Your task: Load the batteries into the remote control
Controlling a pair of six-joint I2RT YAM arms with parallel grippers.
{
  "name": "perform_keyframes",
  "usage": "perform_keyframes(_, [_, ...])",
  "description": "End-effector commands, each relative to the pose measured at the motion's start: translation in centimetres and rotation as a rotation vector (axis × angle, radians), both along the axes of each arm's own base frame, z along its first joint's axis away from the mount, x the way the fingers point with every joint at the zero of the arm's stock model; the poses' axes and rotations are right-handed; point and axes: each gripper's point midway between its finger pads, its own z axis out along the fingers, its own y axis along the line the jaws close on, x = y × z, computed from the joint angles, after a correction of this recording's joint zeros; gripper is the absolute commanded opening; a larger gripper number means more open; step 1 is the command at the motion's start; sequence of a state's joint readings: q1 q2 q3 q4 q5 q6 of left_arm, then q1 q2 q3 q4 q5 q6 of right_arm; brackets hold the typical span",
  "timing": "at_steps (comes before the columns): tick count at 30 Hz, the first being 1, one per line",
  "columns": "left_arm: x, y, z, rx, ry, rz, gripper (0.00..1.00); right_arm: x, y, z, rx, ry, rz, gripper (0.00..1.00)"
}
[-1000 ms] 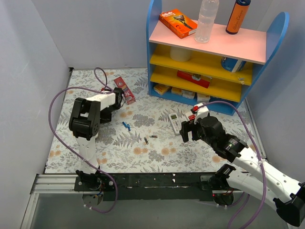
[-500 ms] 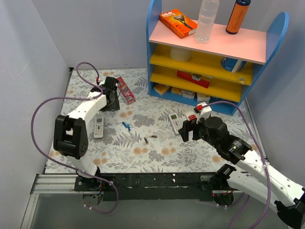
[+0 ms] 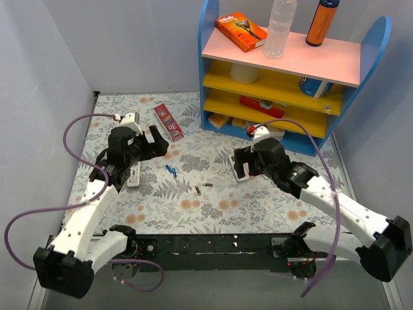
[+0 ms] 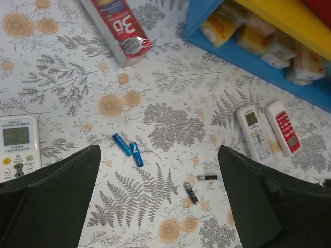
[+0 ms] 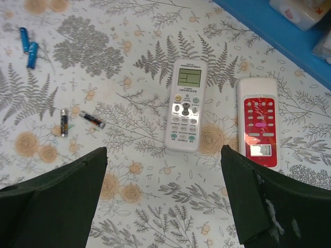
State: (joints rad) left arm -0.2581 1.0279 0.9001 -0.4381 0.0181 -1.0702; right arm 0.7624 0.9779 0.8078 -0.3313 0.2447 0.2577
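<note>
The remote control (image 5: 186,106) is slim and white with a pale green screen, lying face up beside a red-faced remote (image 5: 257,129). It also shows in the left wrist view, remote control (image 4: 254,133). Two dark batteries (image 5: 64,122) (image 5: 92,119) lie on the floral mat to its left, batteries (image 3: 197,190) (image 3: 208,185) mid-table from above. My right gripper (image 5: 164,151) hangs open above the mat just short of the remote, gripper (image 3: 240,163) covering it from above. My left gripper (image 4: 158,150) is open and empty, high over the mat, gripper (image 3: 157,145) left of centre.
Two small blue pieces (image 4: 128,150) lie left of the batteries. Another white remote (image 3: 133,173) rests under my left arm. A red box (image 3: 169,121) lies at the back. A blue and yellow shelf unit (image 3: 284,84) stands at the back right.
My left arm has lifted and shifted right, and its jaws have opened wide. My right gripper has moved left and away from me over the remote, still open.
</note>
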Motion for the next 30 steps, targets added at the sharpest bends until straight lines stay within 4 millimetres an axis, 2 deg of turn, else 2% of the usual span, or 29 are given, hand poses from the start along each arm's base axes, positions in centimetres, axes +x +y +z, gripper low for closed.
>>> perform_keyframes(1, [-1.3, -1.4, 3.3, -0.073, -0.168, -0.086, 0.98, 2.6, -0.6, -0.2, -0.080, 0.038, -0.083, 0.96])
perform_keyframes(2, [-1.5, -1.7, 3.2, -0.067, -0.171, -0.095, 0.98, 3.2, -0.5, -1.6, -0.113, 0.074, -0.090, 0.96])
perform_keyframes(4, [-1.8, -1.6, 2.5, -0.048, -0.172, -0.098, 0.98, 4.3, -0.3, -2.2, -0.117, 0.099, -0.097, 0.95])
perform_keyframes(5, [-1.8, -1.6, 2.2, -0.038, -0.172, -0.090, 0.98, 4.8, 0.0, -3.7, -0.147, 0.139, -0.091, 0.94])
perform_keyframes(7, [-1.9, -1.8, 1.7, -0.023, -0.165, -0.097, 0.98, 5.4, 0.6, -4.6, -0.153, 0.171, -0.070, 0.93])
perform_keyframes(9, [-2.1, -2.0, 1.4, -0.011, -0.159, -0.096, 0.98, 6.3, 0.9, -6.1, -0.186, 0.210, -0.071, 0.91])
perform_keyframes(10, [-1.9, -1.6, 1.3, 0.005, -0.159, -0.075, 0.98, 6.6, 1.0, -7.5, -0.211, 0.242, -0.068, 0.91])
perform_keyframes(11, [-2.1, -1.8, 1.0, 0.017, -0.155, -0.084, 0.98, 6.9, 1.3, -7.8, -0.216, 0.253, -0.062, 0.91])
perform_keyframes(12, [-2.0, -1.7, 1.1, 0.026, -0.157, -0.069, 0.98, 7.0, 1.5, -8.4, -0.220, 0.274, -0.052, 0.89])
perform_keyframes(13, [-2.0, -1.8, 1.0, 0.030, -0.155, -0.073, 0.98, 7.0, 1.5, -9.8, -0.244, 0.308, -0.046, 0.88])
perform_keyframes(18, [-2.4, -2.8, 0.8, 0.029, -0.150, -0.112, 0.98, 6.6, 2.2, -12.3, -0.258, 0.382, -0.011, 0.85])
perform_keyframes(23, [-2.5, -3.1, 0.8, 0.030, -0.151, -0.122, 0.98, 5.9, 2.1, -14.7, -0.286, 0.448, 0.001, 0.81])
perform_keyframes(26, [-2.6, -3.4, 0.7, 0.024, -0.150, -0.136, 0.98, 5.6, 1.8, -15.7, -0.303, 0.470, 0.000, 0.76])
perform_keyframes(30, [-2.7, -3.8, 0.6, 0.017, -0.146, -0.156, 0.98, 5.1, 1.7, -16.5, -0.319, 0.495, 0.013, 0.63])
